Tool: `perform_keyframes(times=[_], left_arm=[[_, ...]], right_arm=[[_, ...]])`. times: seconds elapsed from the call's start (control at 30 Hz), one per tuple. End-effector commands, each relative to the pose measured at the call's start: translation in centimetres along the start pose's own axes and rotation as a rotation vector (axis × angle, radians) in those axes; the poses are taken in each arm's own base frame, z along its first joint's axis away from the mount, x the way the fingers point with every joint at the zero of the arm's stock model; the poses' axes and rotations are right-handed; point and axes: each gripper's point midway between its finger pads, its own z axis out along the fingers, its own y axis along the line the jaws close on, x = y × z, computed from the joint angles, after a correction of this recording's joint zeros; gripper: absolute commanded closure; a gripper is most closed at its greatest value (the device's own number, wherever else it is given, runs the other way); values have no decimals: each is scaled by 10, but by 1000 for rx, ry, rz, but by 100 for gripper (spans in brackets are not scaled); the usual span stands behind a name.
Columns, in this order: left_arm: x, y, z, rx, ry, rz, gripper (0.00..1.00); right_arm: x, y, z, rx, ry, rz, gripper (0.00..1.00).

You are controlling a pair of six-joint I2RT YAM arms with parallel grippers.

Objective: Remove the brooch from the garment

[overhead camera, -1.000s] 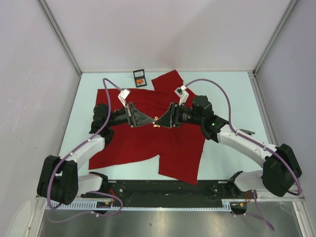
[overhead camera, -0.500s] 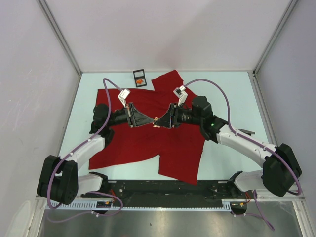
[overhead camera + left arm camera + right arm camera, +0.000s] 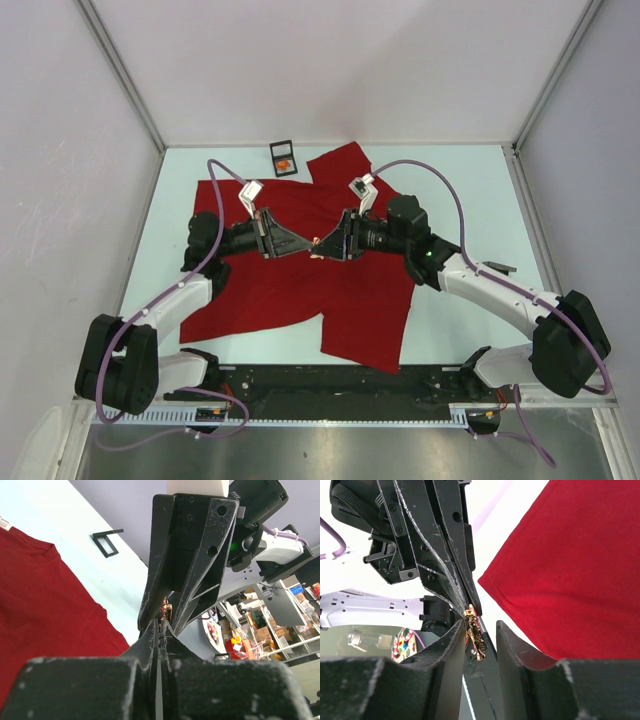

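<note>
The left fingers [image 3: 146, 645] are pressed shut on the top of the gold brooch [image 3: 476, 637], over the middle of the red garment [image 3: 290, 290]. The right fingers [image 3: 451, 652] stand partly open astride it, gripping nothing. The pin is clear of the cloth, so removal looks finished
</note>
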Motion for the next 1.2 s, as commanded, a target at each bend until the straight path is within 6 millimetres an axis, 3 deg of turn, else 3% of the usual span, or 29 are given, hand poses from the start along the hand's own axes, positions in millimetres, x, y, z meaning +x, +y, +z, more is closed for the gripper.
perform_keyframes(times=[0.0, 0.23, 0.6, 0.8, 0.83, 0.93, 1.17], left_arm=[[0, -15, -1, 53, 7, 58, 100], [1, -15, 0, 55, 13, 56, 100], [0, -14, 0, 52, -6, -27, 100], [5, -8, 0, 45, -23, -94, 100], [6, -7, 0, 46, -18, -95, 100], [8, -3, 0, 40, -12, -99, 100], [9, 1, 1, 28, -1, -101, 100]], right_arm=[[-7, 1, 4, 3, -23, -48, 67], [-7, -2, 1, 20, -21, -62, 69], [-7, 10, 16, -1, -61, -73, 71], [-19, 20, 18, 9, -143, -58, 58], [-22, 22, 16, 10, -157, -50, 51], [-29, 14, 7, 45, -176, -25, 43], [-22, 12, -11, 18, -99, -24, 40]])
